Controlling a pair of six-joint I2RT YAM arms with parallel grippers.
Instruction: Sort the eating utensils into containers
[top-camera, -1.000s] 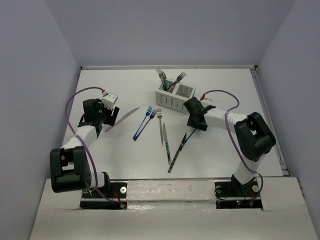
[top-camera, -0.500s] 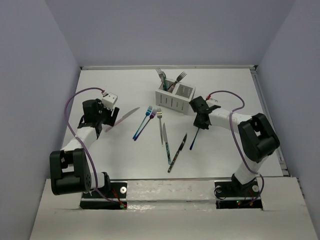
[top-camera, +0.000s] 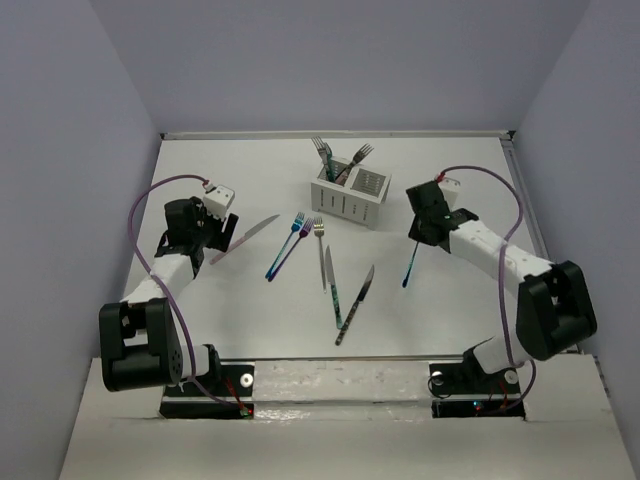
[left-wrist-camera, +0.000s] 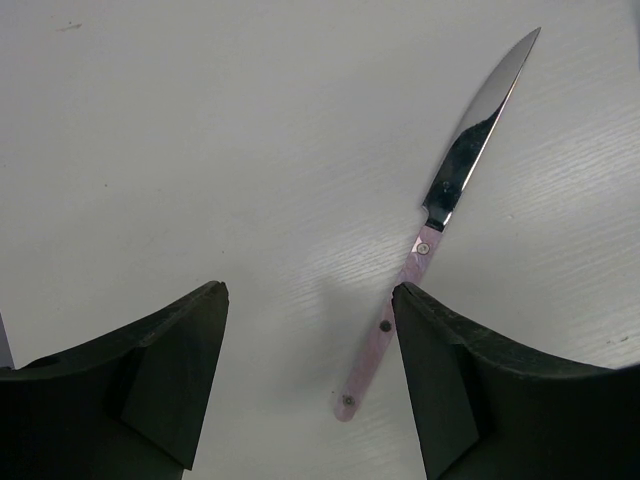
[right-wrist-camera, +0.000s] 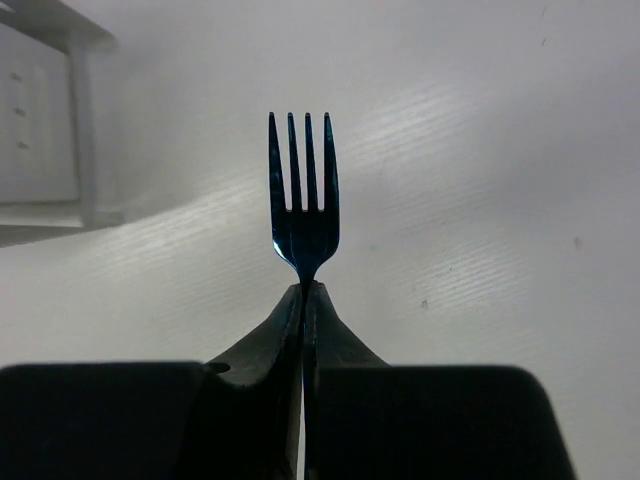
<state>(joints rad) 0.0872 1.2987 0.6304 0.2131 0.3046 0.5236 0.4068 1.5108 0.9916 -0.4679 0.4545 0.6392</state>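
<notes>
My right gripper (top-camera: 419, 240) is shut on a blue fork (top-camera: 410, 268), held right of the white caddy (top-camera: 349, 197). In the right wrist view the fork's tines (right-wrist-camera: 302, 185) stick out past the closed fingertips (right-wrist-camera: 296, 305). My left gripper (top-camera: 216, 238) stands open over a pink-handled knife (top-camera: 248, 236) at the left. Its handle (left-wrist-camera: 393, 318) lies between the fingers, close to the right finger (left-wrist-camera: 440, 370). Forks (top-camera: 324, 152) stand in the caddy. On the table lie two blue and purple forks (top-camera: 288, 246), a silver fork (top-camera: 320, 248) and two more knives (top-camera: 332, 288) (top-camera: 356, 303).
The caddy's slotted wall (right-wrist-camera: 45, 130) shows at the upper left of the right wrist view. Grey walls close the table on three sides. The arm bases (top-camera: 210, 375) sit at the near edge.
My right gripper has shut on the blue fork, lifted it and carried it right, away from the caddy's side. The left arm has not moved.
</notes>
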